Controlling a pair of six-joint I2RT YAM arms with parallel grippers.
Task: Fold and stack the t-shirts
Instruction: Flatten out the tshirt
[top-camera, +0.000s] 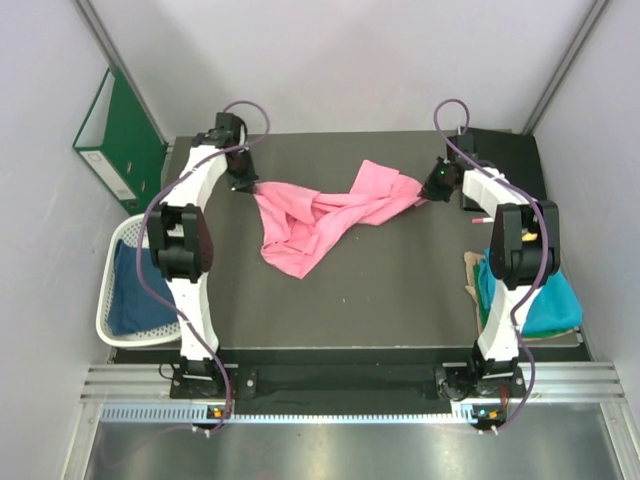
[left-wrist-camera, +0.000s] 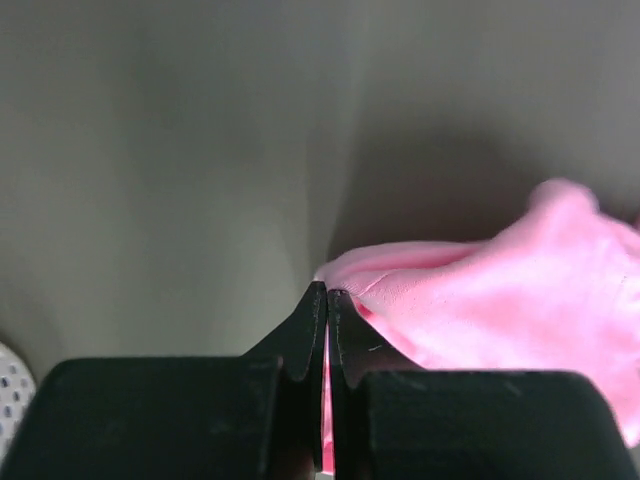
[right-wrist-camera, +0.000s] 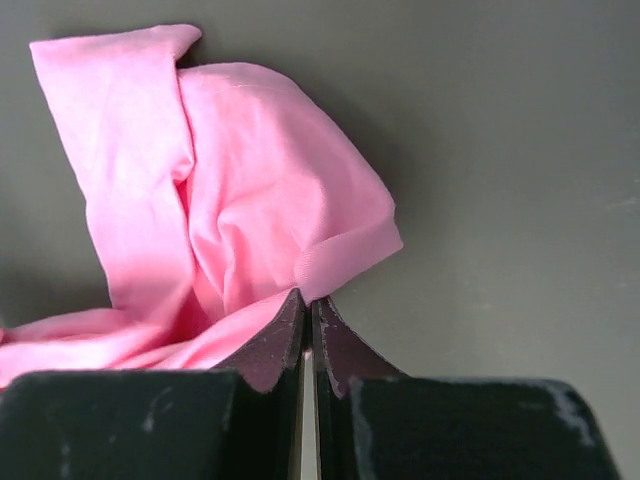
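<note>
The pink t-shirt lay bunched on the far half of the dark surface, its long axis running from arm to arm. The left pincer was clenched on its left end and the right pincer on its right end. Room to spread it seemed to lie toward the bases.
</note>
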